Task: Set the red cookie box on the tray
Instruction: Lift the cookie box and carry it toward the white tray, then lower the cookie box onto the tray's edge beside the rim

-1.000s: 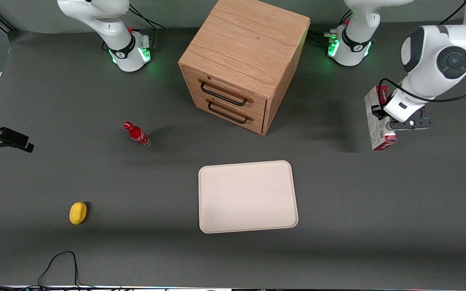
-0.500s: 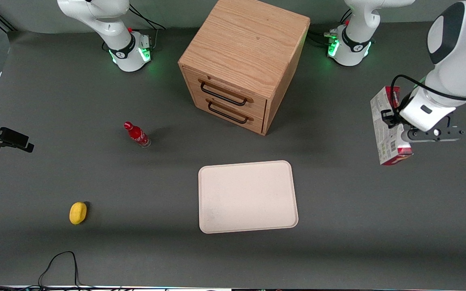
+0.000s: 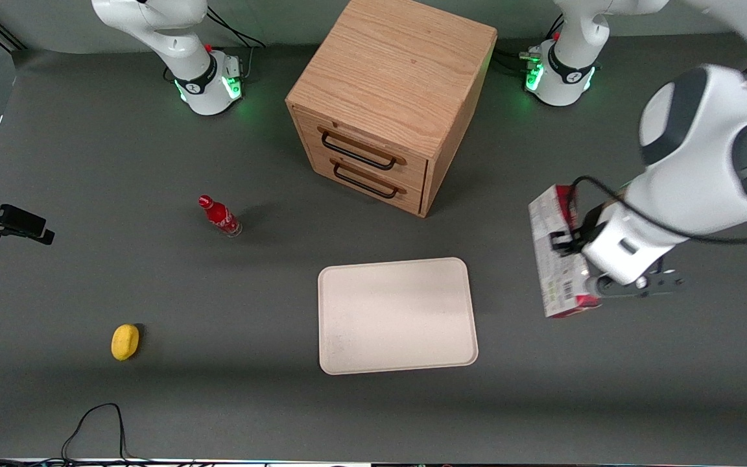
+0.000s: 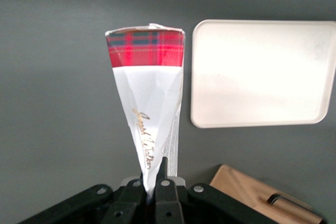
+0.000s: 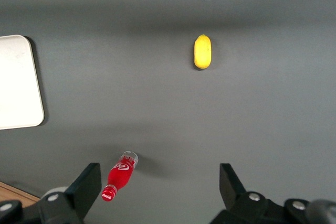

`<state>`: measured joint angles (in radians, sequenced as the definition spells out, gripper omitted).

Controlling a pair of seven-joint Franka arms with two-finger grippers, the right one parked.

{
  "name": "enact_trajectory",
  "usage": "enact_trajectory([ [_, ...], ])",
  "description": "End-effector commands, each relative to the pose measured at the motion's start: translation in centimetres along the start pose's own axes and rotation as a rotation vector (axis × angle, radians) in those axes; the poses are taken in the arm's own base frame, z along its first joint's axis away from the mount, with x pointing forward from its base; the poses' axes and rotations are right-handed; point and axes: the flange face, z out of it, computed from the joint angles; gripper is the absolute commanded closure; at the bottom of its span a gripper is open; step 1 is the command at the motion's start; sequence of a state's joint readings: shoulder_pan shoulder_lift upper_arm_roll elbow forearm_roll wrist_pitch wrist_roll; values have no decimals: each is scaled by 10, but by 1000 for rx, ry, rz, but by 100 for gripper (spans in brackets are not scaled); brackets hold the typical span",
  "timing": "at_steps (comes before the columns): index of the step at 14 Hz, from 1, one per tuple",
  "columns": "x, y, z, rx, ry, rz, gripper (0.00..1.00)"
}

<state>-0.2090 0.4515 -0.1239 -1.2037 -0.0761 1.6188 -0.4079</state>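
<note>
Jaws clamped around the middle of the red cookie box (image 3: 554,251), the left gripper (image 4: 154,184) carries it in the air just beside the tray (image 3: 397,316), toward the working arm's end of the table: the carry is midway, and lowering should wait until the box hangs above the tray.

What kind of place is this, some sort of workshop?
Probably a robotics lab: a gripper carries a red cookie box above a grey table, beside a tray and wooden cabinet.
</note>
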Motion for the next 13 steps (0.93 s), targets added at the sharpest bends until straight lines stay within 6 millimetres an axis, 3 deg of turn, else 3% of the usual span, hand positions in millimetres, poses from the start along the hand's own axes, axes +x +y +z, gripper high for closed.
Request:
enact_trajectory([
  [1,25,60,46,-33,18,-60,100],
  [2,30,74,68,-35,28,-76,100],
  [5,42,91,129,-8,40,-77,100],
  [8,42,112,195,59,53,-92,100],
  [13,31,127,259,137,38,-54,100],
])
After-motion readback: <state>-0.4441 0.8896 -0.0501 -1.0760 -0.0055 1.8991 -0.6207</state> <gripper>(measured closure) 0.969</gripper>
